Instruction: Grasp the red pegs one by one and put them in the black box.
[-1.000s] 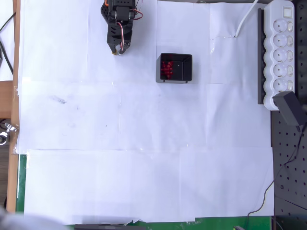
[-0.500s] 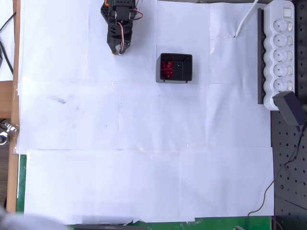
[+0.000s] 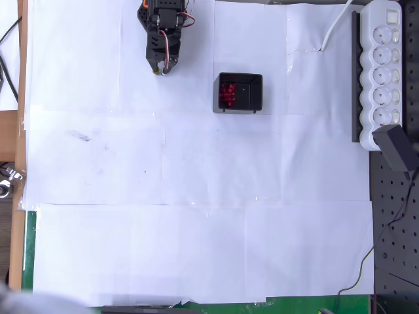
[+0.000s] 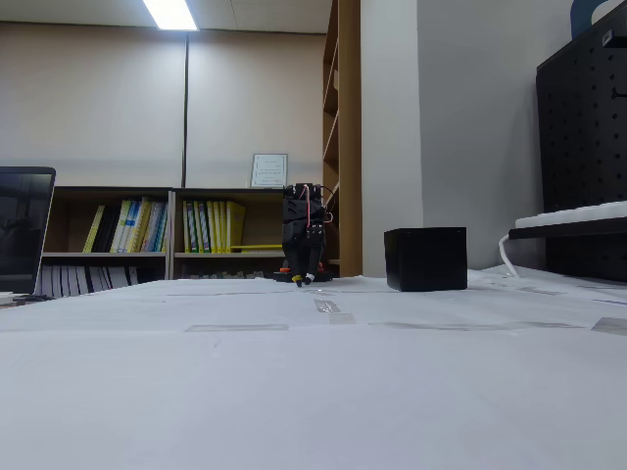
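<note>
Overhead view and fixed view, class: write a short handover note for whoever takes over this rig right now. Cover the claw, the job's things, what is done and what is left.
Claw: parked near the table's far edge, tips down near the paper, apparently shut, holding nothing.
Black box: on the white paper, right of the claw in the overhead view.
Red pegs: clustered in the box's left part.
Done: all visible pegs are boxed.
Left: none seen on the paper; likely nothing.

White paper sheets (image 3: 196, 216) cover the surface. In the fixed view, a beige wall (image 4: 118, 108) stands behind the hand (image 4: 307, 279), with a low bookshelf (image 4: 147, 235) of books, a framed sheet (image 4: 268, 169) on top, and a ceiling light strip (image 4: 171, 14). A tall wooden shelf unit (image 4: 347, 137) rises beside a white pillar (image 4: 389, 127).
</note>
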